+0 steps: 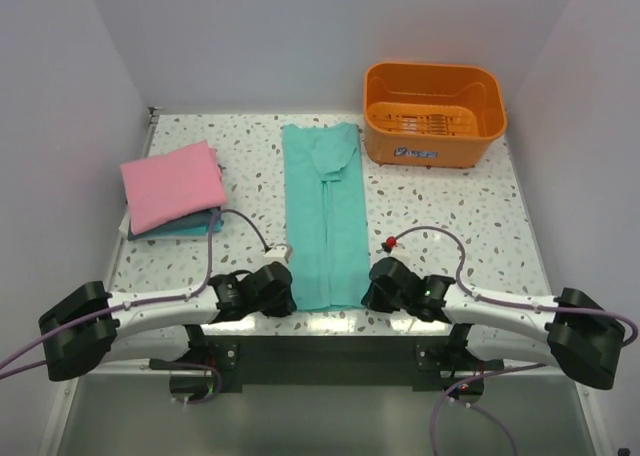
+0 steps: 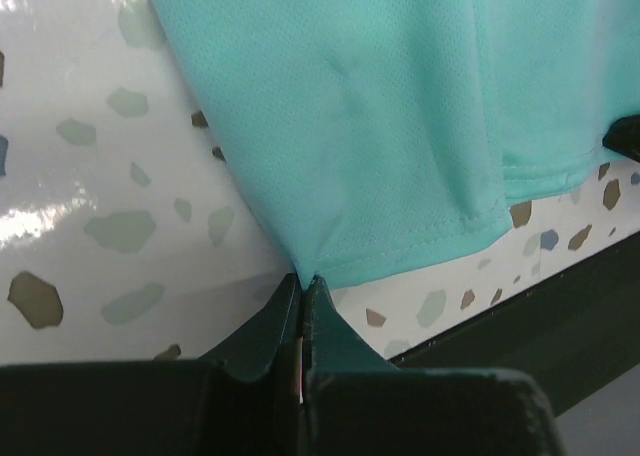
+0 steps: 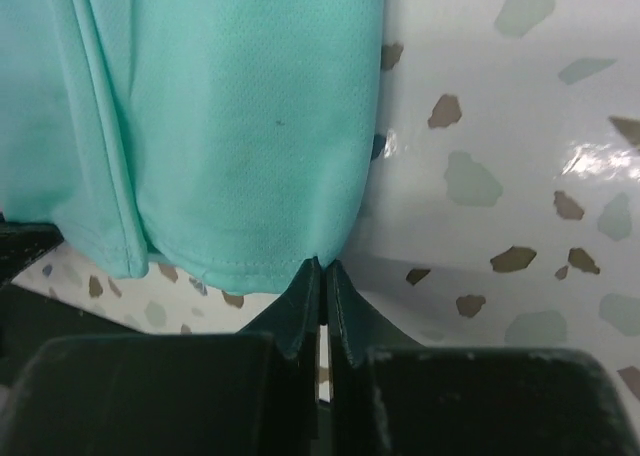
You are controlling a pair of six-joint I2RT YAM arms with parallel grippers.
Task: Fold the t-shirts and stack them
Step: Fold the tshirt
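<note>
The teal-green t-shirt (image 1: 328, 211) lies folded into a long narrow strip down the middle of the table, sleeves tucked in. My left gripper (image 1: 283, 286) is shut on its near-left hem corner (image 2: 305, 274). My right gripper (image 1: 372, 288) is shut on its near-right hem corner (image 3: 322, 261). The cloth (image 2: 380, 126) rises slightly from both pinched corners; it also fills the upper left of the right wrist view (image 3: 220, 126). The pink t-shirt (image 1: 172, 184) lies folded at the left on top of the folded darker blue-teal t-shirt (image 1: 185, 228).
An orange plastic basket (image 1: 433, 113) stands at the back right. The speckled table (image 1: 470, 216) has its front edge just on the near side of both grippers. White walls close in the left, back and right. Cables loop over the table near each wrist.
</note>
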